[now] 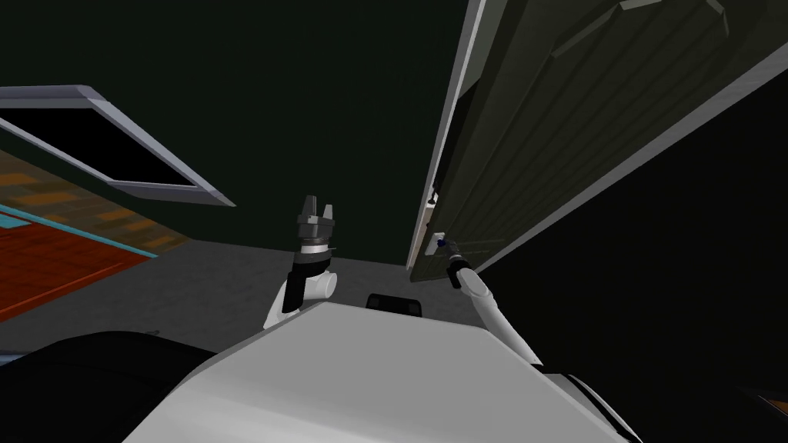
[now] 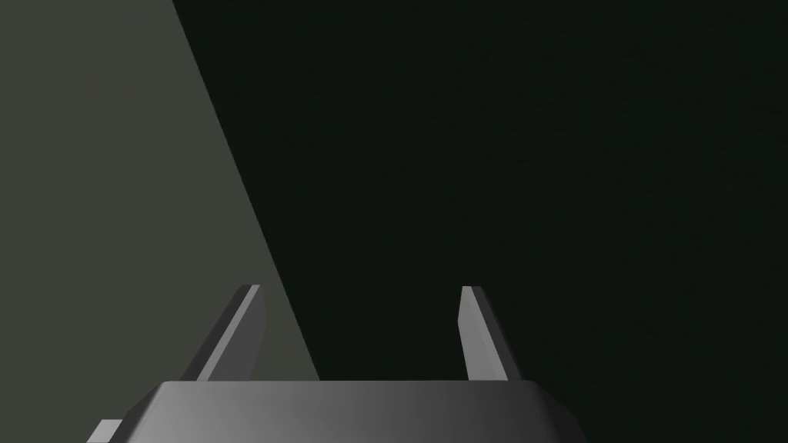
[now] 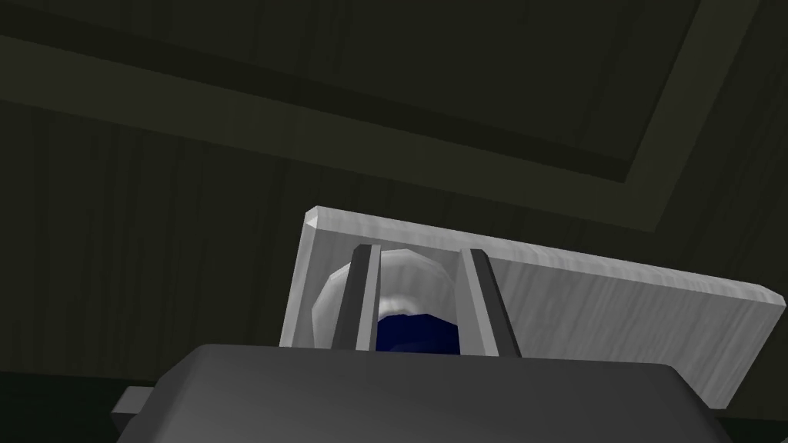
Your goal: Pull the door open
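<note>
The dark, panelled door [image 1: 539, 115] rises at the right of the head view, a light grey strip running along its near edge and a black area beyond it on the far right. Low on that edge sits the door's knob [image 3: 415, 296] — pale grey with a dark blue centre — mounted on a light grey plate [image 3: 600, 308]. The right hand [image 3: 419, 254] is clenched on the knob, and its two fingers [image 3: 362, 292] press the knob's sides, as the right wrist view shows against the door's dark panel. In the head view the right arm reaches forward from the shoulder to that same spot.

The left hand [image 1: 318, 204] is raised well apart from the door, in front of a dark green wall [image 1: 308, 115] — fingers spread, released, holding nothing. Grey floor [image 1: 215, 284] lies below it, and a light grey frame [image 1: 154, 165] around a black area stands at the left.
</note>
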You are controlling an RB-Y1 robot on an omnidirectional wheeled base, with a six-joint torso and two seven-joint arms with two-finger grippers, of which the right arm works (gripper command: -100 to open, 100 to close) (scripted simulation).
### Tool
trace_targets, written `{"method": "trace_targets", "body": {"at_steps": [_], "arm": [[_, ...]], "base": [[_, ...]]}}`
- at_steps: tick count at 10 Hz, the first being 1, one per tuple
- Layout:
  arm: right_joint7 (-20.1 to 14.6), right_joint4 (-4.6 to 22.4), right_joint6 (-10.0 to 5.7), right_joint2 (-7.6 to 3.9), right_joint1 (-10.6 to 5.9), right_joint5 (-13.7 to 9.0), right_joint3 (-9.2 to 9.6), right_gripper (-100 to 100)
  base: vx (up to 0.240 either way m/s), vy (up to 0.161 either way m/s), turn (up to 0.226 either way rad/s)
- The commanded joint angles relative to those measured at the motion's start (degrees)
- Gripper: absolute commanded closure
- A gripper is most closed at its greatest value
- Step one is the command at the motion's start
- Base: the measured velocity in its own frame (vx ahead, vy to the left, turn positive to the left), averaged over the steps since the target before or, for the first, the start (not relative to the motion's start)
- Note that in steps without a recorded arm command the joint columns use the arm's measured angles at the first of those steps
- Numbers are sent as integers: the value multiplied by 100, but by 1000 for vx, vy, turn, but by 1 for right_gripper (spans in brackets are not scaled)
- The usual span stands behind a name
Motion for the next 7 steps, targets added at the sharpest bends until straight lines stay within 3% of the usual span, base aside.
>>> {"method": "trace_targets", "body": {"at_steps": [1,5,7], "arm": [[174,51,37,-22,58,-96,149,100],[174,51,37,-22,58,-96,149,100],[329,48,192,-107,90,155,257,100]], "base": [[-67,-53,34],[-9,3,-10],[-38,-35,115]]}}
